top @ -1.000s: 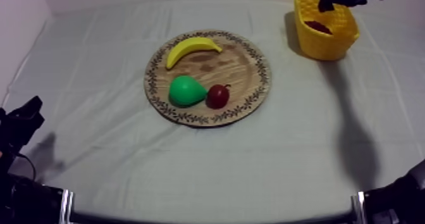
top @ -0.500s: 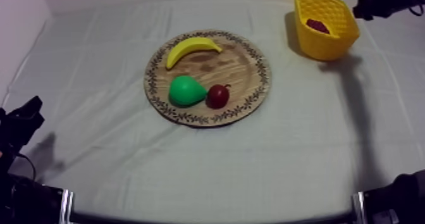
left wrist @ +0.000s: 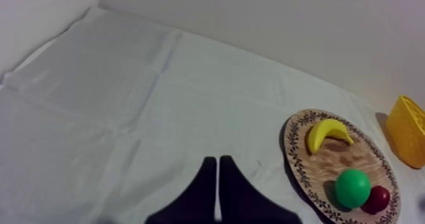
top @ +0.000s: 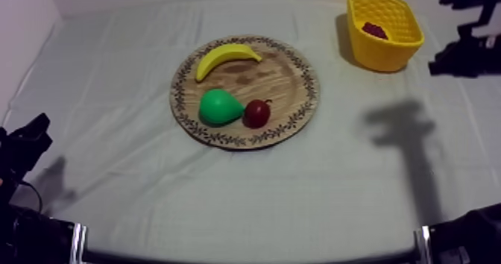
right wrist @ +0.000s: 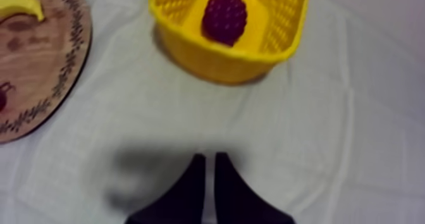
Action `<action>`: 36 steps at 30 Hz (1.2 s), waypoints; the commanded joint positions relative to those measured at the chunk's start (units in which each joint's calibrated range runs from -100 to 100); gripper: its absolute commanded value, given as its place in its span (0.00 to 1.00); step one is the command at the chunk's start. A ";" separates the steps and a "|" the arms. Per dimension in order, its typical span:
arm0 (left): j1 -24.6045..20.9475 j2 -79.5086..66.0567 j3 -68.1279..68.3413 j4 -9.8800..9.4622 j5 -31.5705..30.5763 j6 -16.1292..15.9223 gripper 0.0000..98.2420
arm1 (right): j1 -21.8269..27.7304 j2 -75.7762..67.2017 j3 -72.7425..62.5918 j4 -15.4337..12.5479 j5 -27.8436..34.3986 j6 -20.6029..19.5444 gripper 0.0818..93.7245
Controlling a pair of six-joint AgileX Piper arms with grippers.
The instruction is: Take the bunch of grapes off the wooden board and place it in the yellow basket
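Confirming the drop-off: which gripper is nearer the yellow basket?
Right. The right gripper hangs just beside the yellow basket; the left gripper sits far off, beyond the wooden board.

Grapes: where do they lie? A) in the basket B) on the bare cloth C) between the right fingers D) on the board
A: the grapes lie inside the basket, and the board holds just the banana, pear and small red fruit.

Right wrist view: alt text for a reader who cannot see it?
The bunch of grapes lies in the yellow basket. My right gripper, shut on nothing, hangs over the cloth near it; the wooden board lies beside.
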 commanded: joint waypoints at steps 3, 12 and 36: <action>0.01 0.00 0.01 0.00 -0.02 0.00 0.00 | -3.61 -18.94 11.40 4.08 3.90 -7.92 0.00; 0.01 0.00 0.01 0.00 -0.02 0.00 0.00 | -1.96 -42.75 24.70 3.98 6.35 -6.21 0.00; 0.01 0.00 0.01 0.00 -0.02 0.03 0.00 | -1.83 -62.15 38.35 4.68 3.62 -10.03 0.00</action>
